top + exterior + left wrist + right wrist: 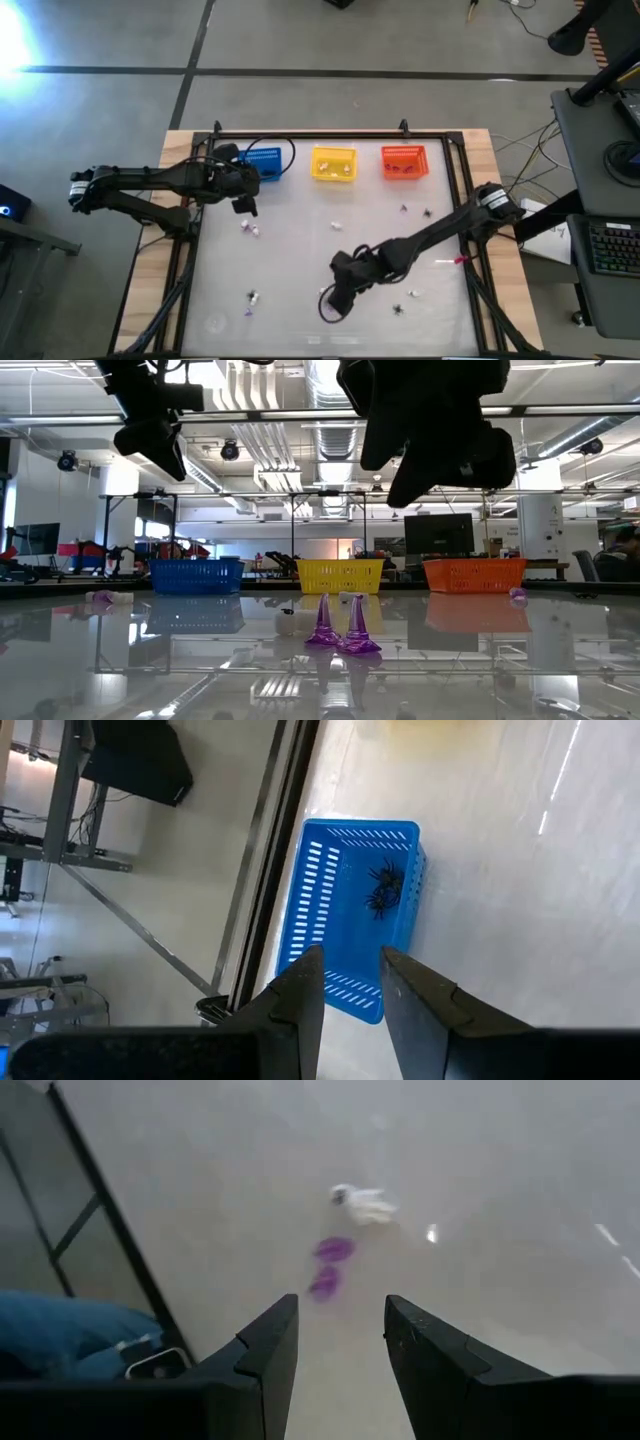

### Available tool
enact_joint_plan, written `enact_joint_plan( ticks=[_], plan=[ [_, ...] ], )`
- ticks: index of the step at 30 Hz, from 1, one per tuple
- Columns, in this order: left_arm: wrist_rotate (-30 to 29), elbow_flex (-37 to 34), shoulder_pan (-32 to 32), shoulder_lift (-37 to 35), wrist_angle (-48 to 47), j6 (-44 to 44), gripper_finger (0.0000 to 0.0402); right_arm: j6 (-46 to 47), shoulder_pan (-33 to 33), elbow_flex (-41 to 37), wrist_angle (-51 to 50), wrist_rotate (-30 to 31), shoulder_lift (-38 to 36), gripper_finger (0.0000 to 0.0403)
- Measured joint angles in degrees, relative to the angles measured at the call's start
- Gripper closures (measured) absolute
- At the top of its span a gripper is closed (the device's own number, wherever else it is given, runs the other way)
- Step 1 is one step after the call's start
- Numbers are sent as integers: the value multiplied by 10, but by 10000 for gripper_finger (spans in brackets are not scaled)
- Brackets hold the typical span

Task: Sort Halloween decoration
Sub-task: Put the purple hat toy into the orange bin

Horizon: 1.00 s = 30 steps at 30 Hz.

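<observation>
- Your trinkets are scattered over the table (pixel 300 250): two purple cones (pixel 340 628) stand upright side by side near the front, with a white piece (pixel 365 1204) just beyond them.
- More trinkets lie loose: one pair near the table's left middle (pixel 250 229), another by the front left (pixel 251 298), some on the right side near the orange basket (pixel 415 211).
- A dark spidery trinket (pixel 383 888) already sits inside the blue basket (pixel 330 920), up against one wall.
- Yellow basket (pixel 333 163) and orange basket (pixel 404 162) stand in the back row beside the blue one; each shows small bits inside.
- Your right gripper (pixel 340 1330) hangs over the front middle of the table, fingers spread, nothing between them, pointed at the purple cones.
- Your left gripper (pixel 350 982) hovers just beside the blue basket at the back left, fingers parted, empty.
- No labels or writing readable on baskets, trinkets or arms.
</observation>
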Motion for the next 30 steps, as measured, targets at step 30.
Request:
enact_joint_plan(
  ticks=[30],
  plan=[
    [2, 0, 0, 0, 0, -24, 320, -71, 16, 0, 91, -40, 84, 261]
  ],
)
